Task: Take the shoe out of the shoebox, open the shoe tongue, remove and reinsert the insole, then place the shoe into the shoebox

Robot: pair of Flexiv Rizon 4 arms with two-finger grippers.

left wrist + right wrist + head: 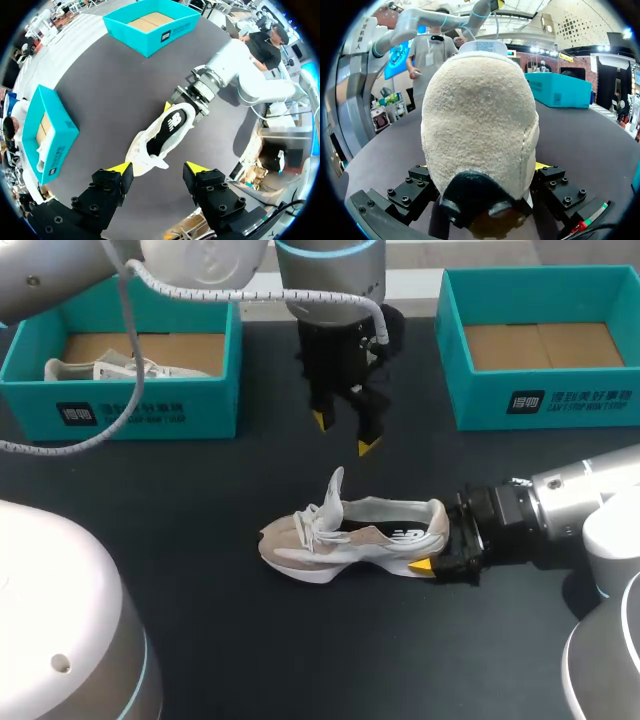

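Beige suede shoe [350,535] stands on the table [200,540], heel clamped in the right gripper [437,543], probably to steady it. Just beyond, the left gripper [343,433] hangs partly open above its tongue [334,490], seemingly to pull it. Farthest, the left shoebox [150,405] holds a second shoe [100,368]; the right shoebox [560,405] stands well apart.

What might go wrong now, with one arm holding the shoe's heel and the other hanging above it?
The right gripper grips only the heel, so the shoe may twist or slip when pushed. The open left gripper, if lowered, might catch the loose laces rather than the upright tongue.
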